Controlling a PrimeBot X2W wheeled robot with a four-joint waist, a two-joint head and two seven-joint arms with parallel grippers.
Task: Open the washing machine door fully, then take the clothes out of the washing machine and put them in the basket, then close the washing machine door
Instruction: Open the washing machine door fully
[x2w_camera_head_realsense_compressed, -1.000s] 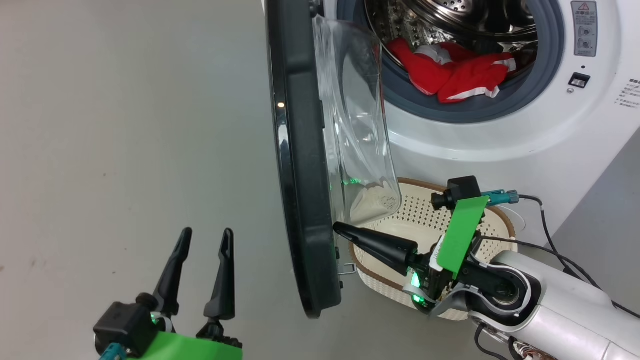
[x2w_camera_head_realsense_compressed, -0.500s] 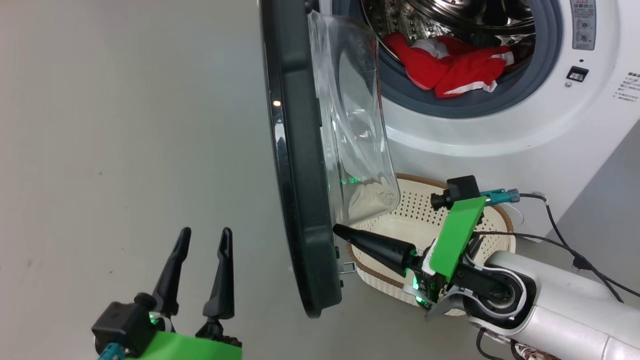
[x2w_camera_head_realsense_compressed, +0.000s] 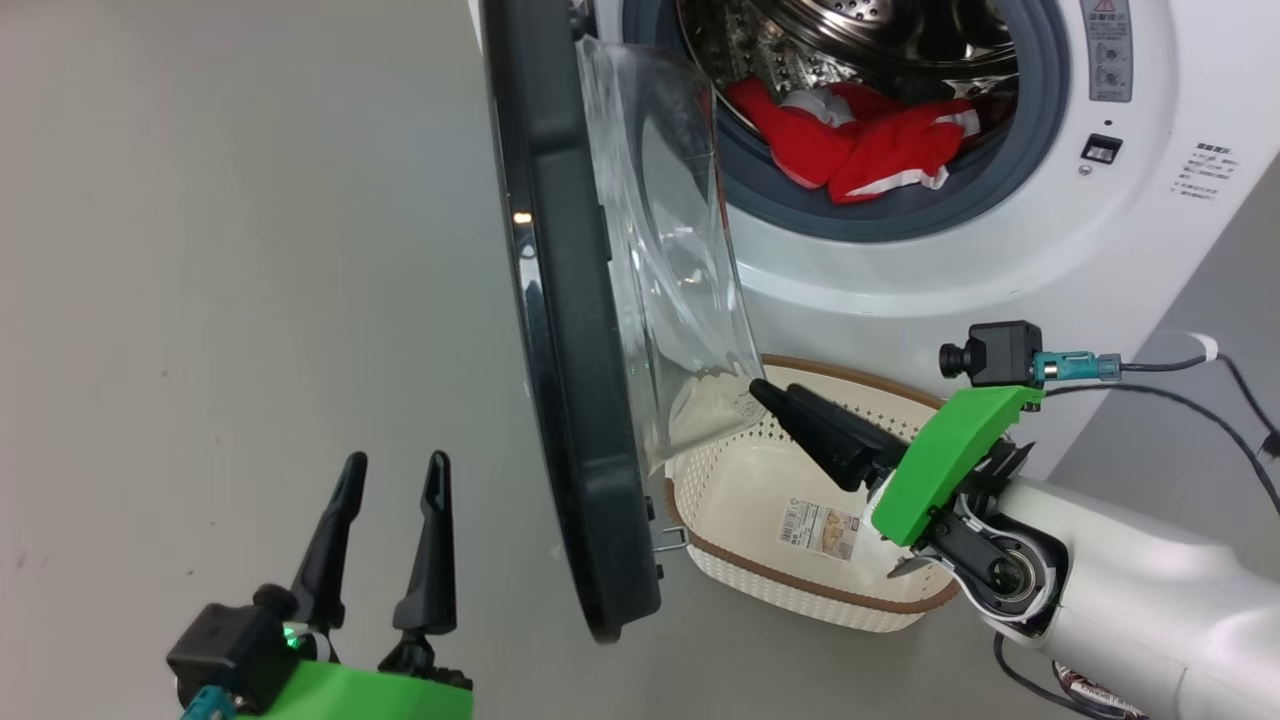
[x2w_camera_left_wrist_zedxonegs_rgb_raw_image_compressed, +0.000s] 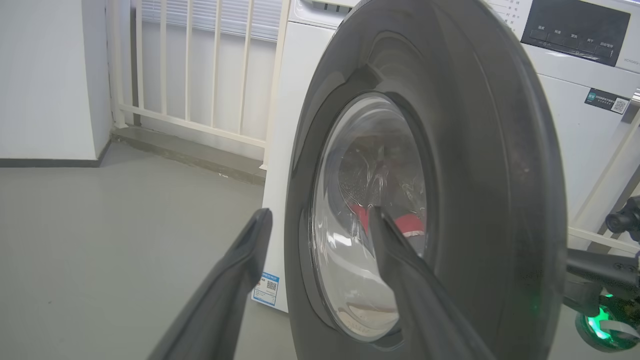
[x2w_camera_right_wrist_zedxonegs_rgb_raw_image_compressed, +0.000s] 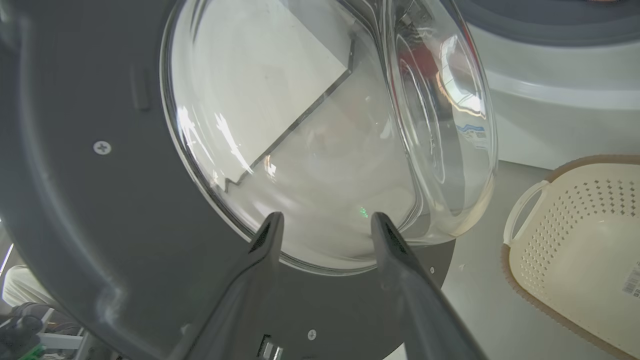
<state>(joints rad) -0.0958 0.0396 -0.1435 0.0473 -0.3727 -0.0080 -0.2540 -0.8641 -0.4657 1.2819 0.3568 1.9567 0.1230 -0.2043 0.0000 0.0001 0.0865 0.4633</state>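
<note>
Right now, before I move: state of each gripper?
Left gripper, long dark fingers: open, holding nothing.
Right gripper: open, empty, facing the round black-rimmed glass washing machine door.

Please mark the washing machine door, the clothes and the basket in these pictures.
washing machine door (x2w_camera_head_realsense_compressed: 560, 400): head view, on its wide black rim.
clothes (x2w_camera_head_realsense_compressed: 860, 150): head view, middle of the red fabric.
basket (x2w_camera_head_realsense_compressed: 740, 500): head view, bare part of its inner floor.

We log: washing machine door (x2w_camera_head_realsense_compressed: 560, 330) hides the basket's (x2w_camera_head_realsense_compressed: 790, 598) 9 o'clock end; drum (x2w_camera_head_realsense_compressed: 860, 40) cut off at 12 o'clock; sticker (x2w_camera_head_realsense_compressed: 1110, 50) lettering too small.
</note>
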